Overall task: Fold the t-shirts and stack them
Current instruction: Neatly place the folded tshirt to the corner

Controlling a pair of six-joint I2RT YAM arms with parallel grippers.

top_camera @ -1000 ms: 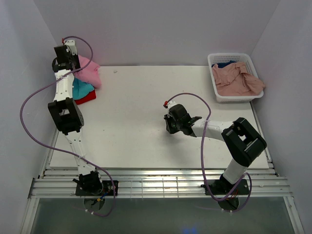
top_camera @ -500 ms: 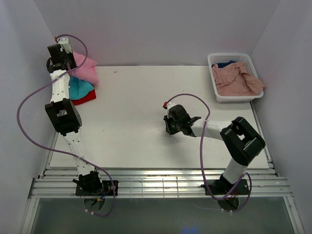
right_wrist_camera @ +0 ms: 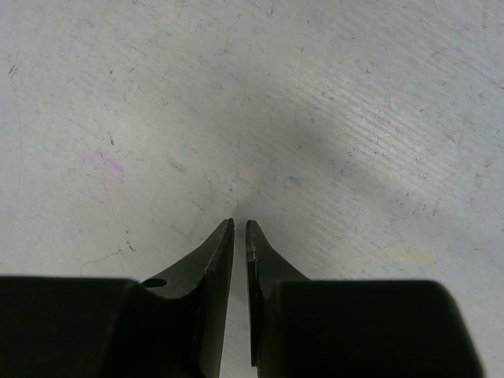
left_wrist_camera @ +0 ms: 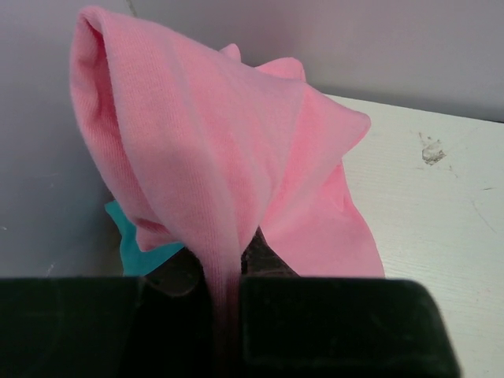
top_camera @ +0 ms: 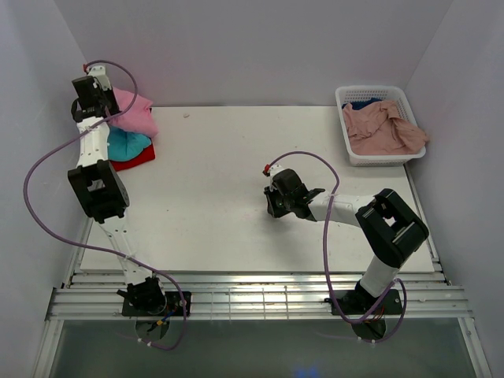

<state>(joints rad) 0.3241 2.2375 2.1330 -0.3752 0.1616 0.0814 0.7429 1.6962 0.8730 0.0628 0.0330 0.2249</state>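
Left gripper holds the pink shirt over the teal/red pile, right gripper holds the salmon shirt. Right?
No: the right gripper holds nothing, shut above the table, as the right wrist view shows; the salmon shirt lies in the basket. The left gripper does hold the pink shirt over the teal/red pile.

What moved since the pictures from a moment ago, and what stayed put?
The left arm swung further toward the far left corner. The left fingers, still shut on the pink shirt, pulled it along above the teal shirt and red shirt. Nothing was grabbed or dropped. The right fingers stayed shut and empty above the table. The basket with the salmon shirt did not move.
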